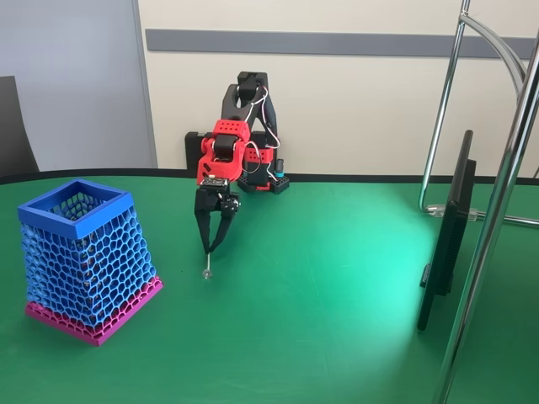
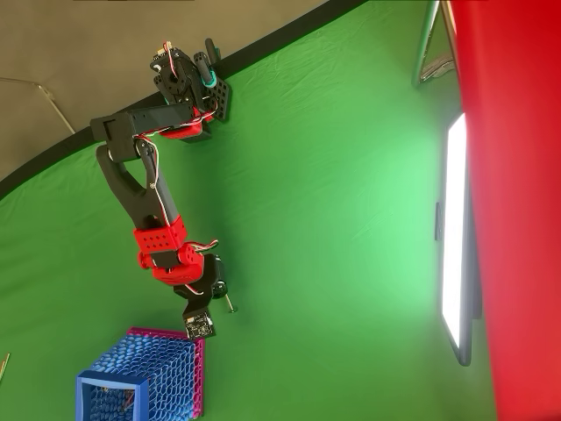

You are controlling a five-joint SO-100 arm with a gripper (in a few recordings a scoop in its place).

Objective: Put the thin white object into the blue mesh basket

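The thin white object (image 1: 207,263) hangs almost upright below my gripper (image 1: 208,250), its small grey disc at the bottom, at or just above the green table. The black fingers point down at a tilt and are shut on its upper end. In the overhead view the gripper (image 2: 223,296) sits just right of the arm's red wrist, and the object (image 2: 230,304) shows as a short stub beside it. The blue mesh basket (image 1: 84,257) with its pink base stands on the table to the left of the gripper in the picture, well apart from it. In the overhead view the basket (image 2: 145,379) lies left of the gripper.
A dark monitor (image 1: 446,240) stands edge-on at the right, with a chrome stand (image 1: 497,210) in front of and behind it. The arm's base (image 1: 257,172) sits at the table's far edge (image 1: 354,178). A dark chair back (image 1: 13,126) shows at far left.
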